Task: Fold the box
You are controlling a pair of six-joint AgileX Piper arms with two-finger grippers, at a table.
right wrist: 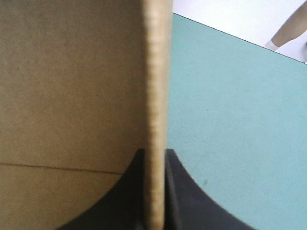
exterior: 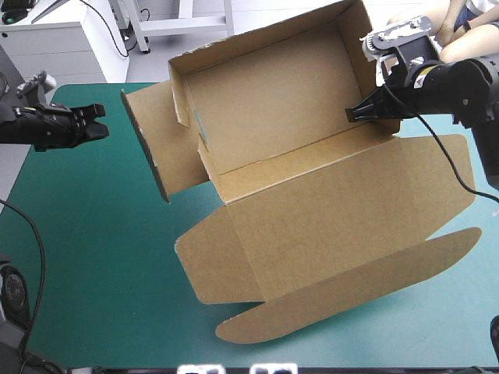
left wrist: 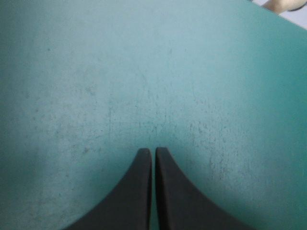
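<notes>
**A:** Where is the box?

**B:** The brown box [exterior: 273,117] is an open tray with its walls raised. Its lid [exterior: 335,210] spreads flat from the tray's near wall, ending in a long rounded tuck flap [exterior: 351,288]. An end flap [exterior: 152,144] juts out loose from the tray's left end. Under the box lies the counter [exterior: 93,234] with its teal-green cover.

**A:** And the pincers, measured from the box?

**B:** The right pincer [exterior: 362,111] is at the box's right end wall, clamped on it. In the right wrist view the board's edge runs straight up between the black fingers [right wrist: 187,191], one on the wall's inner face and one on the outer. The jaws are all but closed, with the sheet between them.

**A:** The left one?

**B:** The left pincer [exterior: 100,121] hangs well apart from the box, out beyond the loose end flap and pointing toward it. Its own view shows the fingers [left wrist: 134,191] drawn together into one arch, with only a hairline gap. Nothing is between them, and only bare cover lies ahead.

**A:** Anything in the way?

**B:** Only open cover lies between the left pincer and the end flap. The flat lid spreads over the cover on the box's near side. The tray's underside is raised off the counter.
</notes>
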